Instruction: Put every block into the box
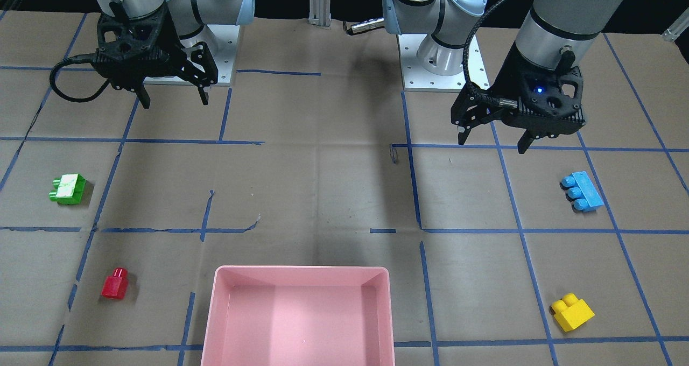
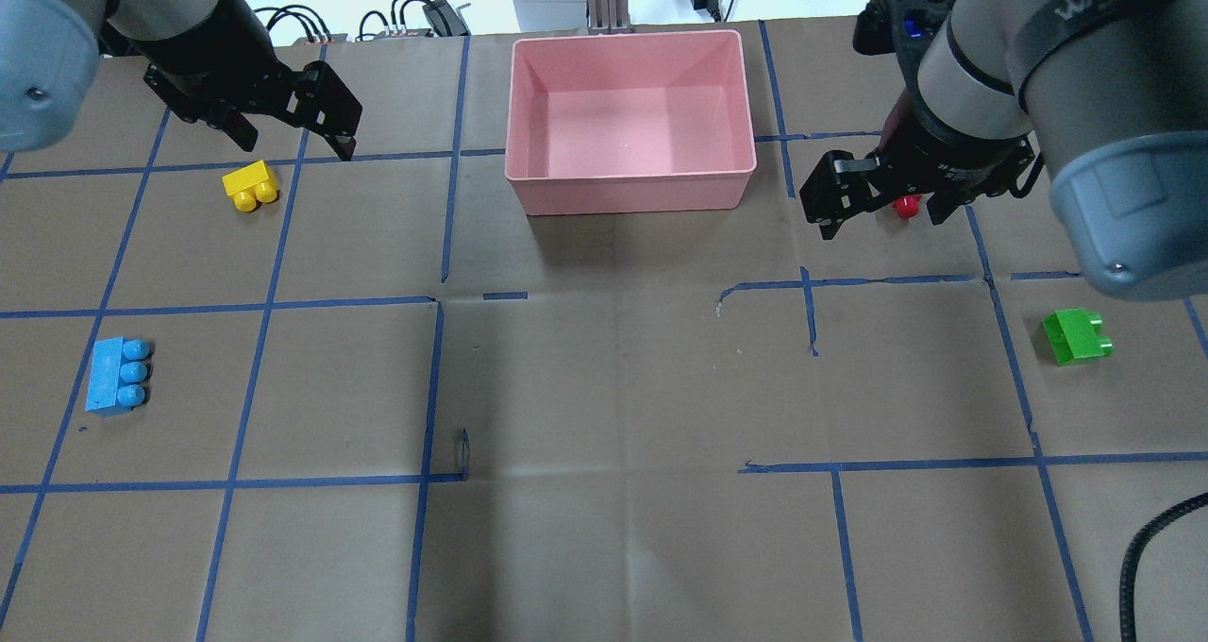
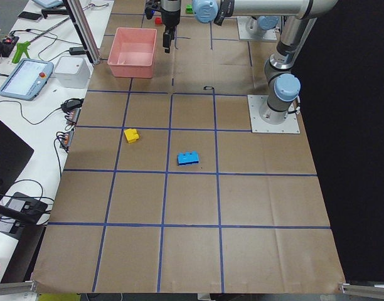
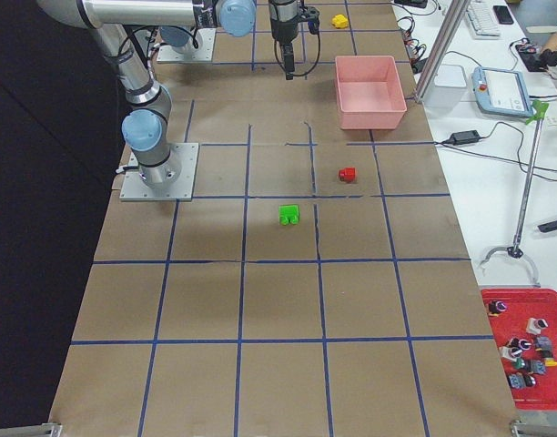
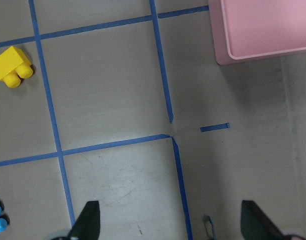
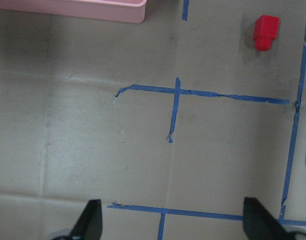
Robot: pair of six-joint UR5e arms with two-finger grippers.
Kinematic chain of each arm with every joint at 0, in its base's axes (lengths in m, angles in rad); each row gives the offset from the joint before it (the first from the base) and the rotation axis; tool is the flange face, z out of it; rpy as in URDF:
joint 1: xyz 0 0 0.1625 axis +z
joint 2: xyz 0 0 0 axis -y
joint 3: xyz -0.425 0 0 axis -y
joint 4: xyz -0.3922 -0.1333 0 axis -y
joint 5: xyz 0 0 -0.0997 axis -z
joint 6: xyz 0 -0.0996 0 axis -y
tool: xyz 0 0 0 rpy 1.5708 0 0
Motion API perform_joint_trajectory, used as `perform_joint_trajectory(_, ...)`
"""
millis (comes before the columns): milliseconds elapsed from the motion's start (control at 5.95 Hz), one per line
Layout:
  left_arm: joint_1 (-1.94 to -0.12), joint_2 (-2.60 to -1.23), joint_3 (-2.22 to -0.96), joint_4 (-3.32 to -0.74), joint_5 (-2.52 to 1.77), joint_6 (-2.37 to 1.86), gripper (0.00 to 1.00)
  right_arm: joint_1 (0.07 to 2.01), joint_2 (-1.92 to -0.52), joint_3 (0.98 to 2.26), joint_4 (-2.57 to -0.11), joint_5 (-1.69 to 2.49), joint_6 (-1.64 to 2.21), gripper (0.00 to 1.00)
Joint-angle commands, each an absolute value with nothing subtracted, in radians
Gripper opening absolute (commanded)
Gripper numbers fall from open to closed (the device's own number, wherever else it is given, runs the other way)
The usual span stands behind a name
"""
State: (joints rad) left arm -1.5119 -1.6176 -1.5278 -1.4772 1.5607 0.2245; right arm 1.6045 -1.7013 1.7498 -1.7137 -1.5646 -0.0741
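The pink box (image 1: pixel 301 272) sits empty at the far middle edge of the table, also in the overhead view (image 2: pixel 630 184). The yellow block (image 2: pixel 250 186) and light-blue block (image 2: pixel 115 375) lie on my left side. The red block (image 2: pixel 906 206) and green block (image 2: pixel 1076 335) lie on my right side. My left gripper (image 2: pixel 297 146) is open and empty, hovering high above the table, well away from the yellow block (image 5: pixel 12 66). My right gripper (image 2: pixel 882 222) is open and empty, hovering high above bare table on my side of the red block (image 6: pixel 265 32), partly hiding it from overhead. All blocks lie outside the box.
Blue tape lines grid the brown table cover. The arm bases (image 1: pixel 444 59) stand at my edge of the table. A bench with a tablet (image 3: pixel 26 78), cables and a post (image 3: pixel 85 31) runs past the box's side. A red bin of small parts (image 4: pixel 524 350) lies off the table.
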Motion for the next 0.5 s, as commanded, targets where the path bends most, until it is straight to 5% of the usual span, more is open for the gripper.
perform_joint_trajectory(0,-1.478,-1.608,-1.536,-1.477,1.563,0.236,0.99,1.605,-1.691,1.752,-1.715,-1.563,-0.075,1.00)
perform_joint_trajectory(336,-1.248,-1.606,-1.539,-1.479,1.562,0.420,0.99,1.605,-1.690,1.752,-1.713,-1.565,-0.075,1.00)
